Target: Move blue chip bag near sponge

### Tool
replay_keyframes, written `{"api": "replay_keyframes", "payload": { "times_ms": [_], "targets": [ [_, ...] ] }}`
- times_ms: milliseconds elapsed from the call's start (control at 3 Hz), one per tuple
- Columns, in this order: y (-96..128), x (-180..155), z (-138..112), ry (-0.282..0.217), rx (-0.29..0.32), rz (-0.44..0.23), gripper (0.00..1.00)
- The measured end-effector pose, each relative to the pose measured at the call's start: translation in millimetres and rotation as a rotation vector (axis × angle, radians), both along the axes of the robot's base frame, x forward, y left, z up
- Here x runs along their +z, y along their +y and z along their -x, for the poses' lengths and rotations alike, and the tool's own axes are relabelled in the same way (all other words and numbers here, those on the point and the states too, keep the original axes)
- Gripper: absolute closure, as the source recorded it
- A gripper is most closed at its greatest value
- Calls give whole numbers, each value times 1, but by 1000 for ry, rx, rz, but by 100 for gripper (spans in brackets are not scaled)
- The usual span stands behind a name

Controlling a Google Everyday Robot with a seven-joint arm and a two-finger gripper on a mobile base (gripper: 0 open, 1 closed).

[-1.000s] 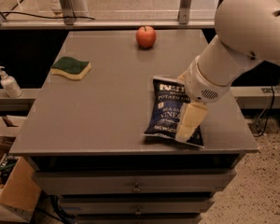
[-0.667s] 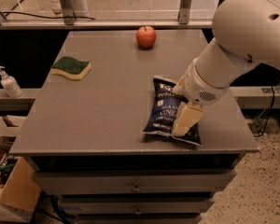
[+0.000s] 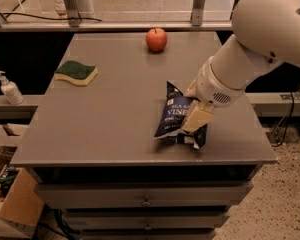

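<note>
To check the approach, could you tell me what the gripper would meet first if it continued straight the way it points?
The crinkly navy-blue chip bag: the gripper angles down onto it, seemingly touching, with the grey tabletop beneath.

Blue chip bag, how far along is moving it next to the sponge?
Done: the gripper is on the blue chip bag at the right front of the table. In hand: securing a hold, which I cannot confirm. Left: carrying the bag across to the sponge at the far left, well apart now.

Dim warm overhead light, soft shadow beneath end effector clasping blue chip bag at counter's right front.
</note>
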State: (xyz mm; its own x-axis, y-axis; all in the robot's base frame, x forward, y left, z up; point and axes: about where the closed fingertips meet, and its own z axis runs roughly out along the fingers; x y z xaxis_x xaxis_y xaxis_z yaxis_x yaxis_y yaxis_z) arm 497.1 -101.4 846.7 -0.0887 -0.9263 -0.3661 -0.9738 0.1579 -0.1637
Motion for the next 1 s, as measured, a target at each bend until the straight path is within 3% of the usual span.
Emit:
{"api": "replay_keyframes", "payload": {
  "times_ms": [333,667,1000],
  "targets": [
    [8,24,-16,-39,0,-37,99],
    [28,50,-35,-75,6,-90,100],
    [67,68,-51,-101,26,-163,100]
  ]
}}
